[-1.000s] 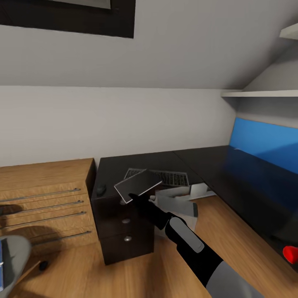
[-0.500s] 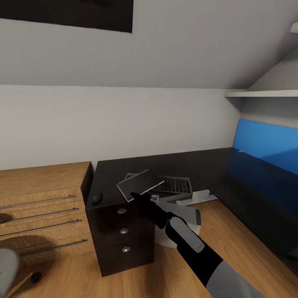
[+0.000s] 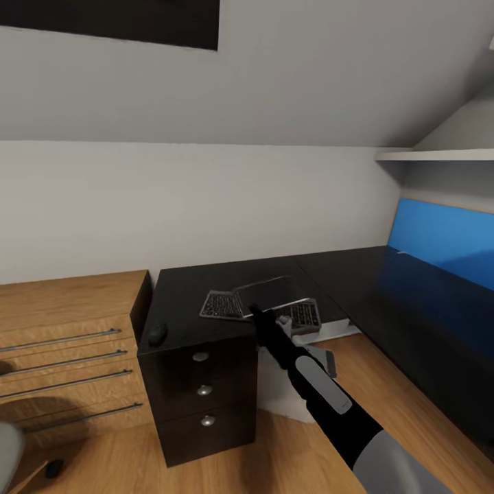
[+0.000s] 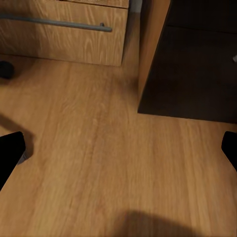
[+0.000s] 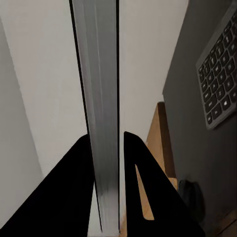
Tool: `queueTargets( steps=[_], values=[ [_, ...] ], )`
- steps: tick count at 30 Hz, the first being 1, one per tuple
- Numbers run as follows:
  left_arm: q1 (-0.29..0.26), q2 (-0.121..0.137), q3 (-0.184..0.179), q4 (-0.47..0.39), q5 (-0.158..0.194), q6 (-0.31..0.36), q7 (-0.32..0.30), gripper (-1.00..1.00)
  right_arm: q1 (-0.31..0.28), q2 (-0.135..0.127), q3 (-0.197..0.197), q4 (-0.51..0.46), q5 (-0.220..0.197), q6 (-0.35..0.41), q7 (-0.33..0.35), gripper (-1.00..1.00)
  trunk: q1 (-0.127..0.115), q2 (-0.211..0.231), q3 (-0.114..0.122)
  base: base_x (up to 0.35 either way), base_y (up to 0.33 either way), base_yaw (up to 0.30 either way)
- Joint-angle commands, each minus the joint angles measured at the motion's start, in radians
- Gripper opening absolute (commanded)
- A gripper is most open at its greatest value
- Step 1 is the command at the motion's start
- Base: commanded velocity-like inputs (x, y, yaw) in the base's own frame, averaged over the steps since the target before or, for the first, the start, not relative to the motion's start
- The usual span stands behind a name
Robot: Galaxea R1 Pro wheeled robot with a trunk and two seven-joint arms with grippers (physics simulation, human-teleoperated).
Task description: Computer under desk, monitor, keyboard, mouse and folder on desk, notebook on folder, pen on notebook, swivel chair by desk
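Note:
My right gripper (image 3: 263, 314) is shut on a thin flat grey slab (image 3: 264, 291), the folder or the notebook; I cannot tell which. It hangs just above the grey keyboard (image 3: 218, 305) on the black desk (image 3: 182, 285). In the right wrist view the slab (image 5: 101, 98) stands edge-on between the black fingers (image 5: 74, 187), with the keyboard (image 5: 219, 74) and the mouse (image 5: 190, 195) beyond. The dark mouse (image 3: 158, 334) sits near the desk's left front corner. A light-grey box (image 3: 274, 387), perhaps the computer, shows under the desk. The swivel chair's seat edge (image 3: 5, 446) shows at lower left. Monitor and pen are out of view. My left gripper (image 4: 118, 153) is open over the floor.
A light wooden dresser (image 3: 68, 322) with bar handles stands left of the desk's drawer unit (image 3: 202, 391). A blue panel (image 3: 439, 237) lines the wall behind the desk's right wing, under a white shelf (image 3: 439, 155). A chair caster (image 3: 53, 468) rests on the wooden floor (image 4: 108, 163).
My right gripper has carried the flat slab right and farther over the desk, from the front edge to above the keyboard, and laid it flatter. The head view has shifted slightly.

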State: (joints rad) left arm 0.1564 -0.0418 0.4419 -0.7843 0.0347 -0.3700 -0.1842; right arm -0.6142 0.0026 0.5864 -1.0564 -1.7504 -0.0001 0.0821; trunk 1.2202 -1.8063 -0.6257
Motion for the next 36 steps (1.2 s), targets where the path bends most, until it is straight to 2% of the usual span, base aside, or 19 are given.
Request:
queueTargets(
  steps=[1,6,11,16,21,26,33,35,36],
  values=[
    [0.0,-0.001,0.005,-0.001,0.004,0.0,-0.009,1.0,-0.001,-0.001,-0.016,0.002,-0.011,-0.002,0.006,-1.0,0.0,0.0,-0.001,0.054,0.0,0.0],
    [0.0,-0.001,0.005,-0.001,0.004,0.0,-0.009,1.0,-0.001,-0.004,-0.057,0.002,-0.011,-0.007,-0.032,-1.0,0.0,0.0,-0.001,0.026,0.0,0.0],
    [-0.001,-0.001,0.004,-0.001,0.004,0.0,-0.01,1.0,-0.001,-0.006,-0.072,0.001,-0.011,-0.009,-0.076,-1.0,0.0,0.0,-0.001,0.006,0.0,0.0],
    [0.0,-0.001,0.005,-0.001,0.004,-0.001,-0.009,1.0,-0.001,-0.009,-0.076,0.001,-0.011,-0.009,-0.088,-1.0,-0.019,0.035,0.015,0.001,0.0,0.0],
    [0.0,0.0,0.007,-0.001,0.006,0.0,-0.007,1.0,-0.001,-0.038,-0.079,-0.01,-0.015,-0.005,-0.09,-1.0,-0.038,0.07,0.031,0.0,0.0,0.0],
    [0.0,0.001,0.007,-0.002,0.008,-0.001,-0.006,1.0,-0.001,-0.053,-0.088,-0.04,-0.016,-0.005,-0.091,-1.0,-0.057,0.105,0.046,0.0,0.0,0.0],
    [-0.001,0.003,0.011,-0.009,0.013,-0.001,-0.006,1.0,-0.001,-0.058,-0.091,-0.053,-0.017,-0.006,-0.092,-1.0,-0.084,0.154,0.068,0.0,0.0,0.0],
    [-0.001,0.003,0.025,-0.011,0.017,-0.001,-0.006,1.0,-0.001,-0.059,-0.091,-0.054,-0.017,-0.006,-0.092,-1.0,-0.092,0.168,0.074,0.0,0.0,0.0],
    [0.0,-0.002,0.105,-0.032,0.023,-0.001,-0.006,1.0,-0.001,-0.058,-0.089,-0.054,-0.016,-0.011,-0.091,-1.0,-0.096,0.175,0.078,0.0,0.0,0.176]
  ],
)
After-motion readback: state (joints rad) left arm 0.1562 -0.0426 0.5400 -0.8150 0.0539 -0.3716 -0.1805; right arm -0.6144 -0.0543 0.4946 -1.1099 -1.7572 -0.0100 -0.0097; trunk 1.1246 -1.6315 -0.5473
